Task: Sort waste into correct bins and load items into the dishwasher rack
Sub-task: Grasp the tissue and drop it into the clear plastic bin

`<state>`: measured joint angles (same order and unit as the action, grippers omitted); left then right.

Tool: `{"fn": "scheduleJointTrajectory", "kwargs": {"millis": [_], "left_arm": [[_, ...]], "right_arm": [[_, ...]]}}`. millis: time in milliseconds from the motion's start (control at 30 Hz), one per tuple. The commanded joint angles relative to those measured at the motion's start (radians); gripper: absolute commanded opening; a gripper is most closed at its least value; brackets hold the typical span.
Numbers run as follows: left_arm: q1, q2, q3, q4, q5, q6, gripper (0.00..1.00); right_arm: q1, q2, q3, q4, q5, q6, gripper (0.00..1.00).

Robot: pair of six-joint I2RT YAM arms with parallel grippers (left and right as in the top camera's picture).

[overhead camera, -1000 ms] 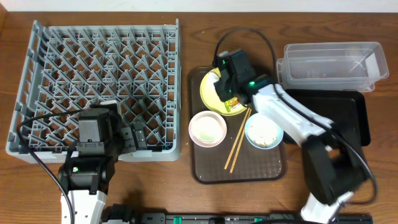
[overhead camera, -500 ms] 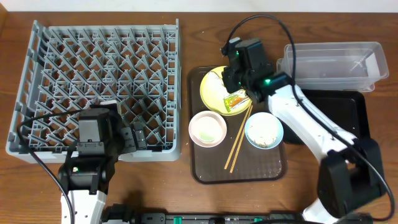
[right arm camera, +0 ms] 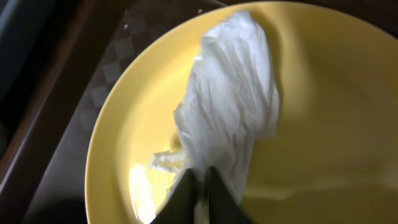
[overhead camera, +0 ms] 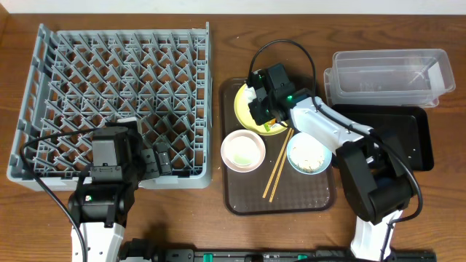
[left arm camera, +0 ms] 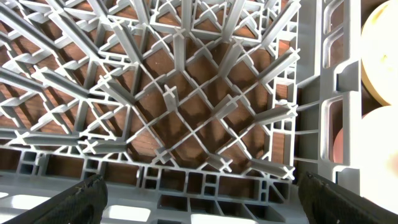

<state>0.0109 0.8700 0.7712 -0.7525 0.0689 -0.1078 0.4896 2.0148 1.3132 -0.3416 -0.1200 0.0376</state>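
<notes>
Pinching the lower edge of the white crumpled scrap (right arm camera: pixel 230 118), the right gripper (right arm camera: pixel 200 186) has its fingers together over the round pale yellow plate (right arm camera: pixel 329 137). Only the right wrist view shows this; from overhead the gripper hides the scrap. Fingers wide apart, the left gripper (left arm camera: pixel 205 199) hangs over the near edge of the large grey plastic pegged rack (left arm camera: pixel 186 93).

My right arm (overhead camera: pixel 324 129) has swung back from the far right rim of the plate (overhead camera: pixel 242 102) to over its left half, near the tray's (overhead camera: pixel 291 204) far edge. The right gripper (right arm camera: pixel 200 186) opened briefly and is pinched again, now on the white scrap (right arm camera: pixel 231 118).
</notes>
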Motion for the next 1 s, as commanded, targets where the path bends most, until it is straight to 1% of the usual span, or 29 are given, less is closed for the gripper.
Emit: {"fn": "scheduleJointTrajectory", "kwargs": {"millis": [0, 200, 400, 533, 800, 833, 867, 933, 967], "left_arm": [[-0.001, 0.005, 0.025, -0.002, 0.002, -0.006, 0.99], [-0.001, 0.005, 0.025, -0.002, 0.002, -0.006, 0.99], [-0.001, 0.005, 0.025, -0.002, 0.002, -0.006, 0.99], [-0.001, 0.005, 0.025, -0.002, 0.002, -0.006, 0.99], [-0.001, 0.005, 0.025, -0.002, 0.002, -0.006, 0.99], [-0.001, 0.005, 0.025, -0.002, 0.002, -0.006, 0.99], [-0.001, 0.005, 0.025, -0.002, 0.002, -0.006, 0.99], [-0.001, 0.005, 0.025, -0.002, 0.002, -0.006, 0.99], [-0.001, 0.005, 0.025, -0.002, 0.002, -0.006, 0.99]], "right_arm": [[0.004, -0.039, 0.009, 0.002, 0.024, -0.001, 0.01], [-0.038, -0.221, 0.009, -0.005, 0.124, -0.001, 0.01], [-0.141, -0.391, 0.009, -0.043, 0.238, 0.008, 0.01], [-0.234, -0.422, 0.009, -0.066, 0.320, 0.021, 0.01], [-0.417, -0.391, 0.008, -0.148, 0.332, 0.064, 0.01], [-0.430, -0.385, 0.008, -0.160, 0.331, 0.064, 0.04], [-0.444, -0.381, 0.008, -0.169, 0.328, 0.063, 0.09], [-0.461, -0.378, 0.008, -0.178, 0.318, 0.063, 0.30], [-0.465, -0.378, 0.008, -0.179, 0.318, 0.063, 0.38]]}}
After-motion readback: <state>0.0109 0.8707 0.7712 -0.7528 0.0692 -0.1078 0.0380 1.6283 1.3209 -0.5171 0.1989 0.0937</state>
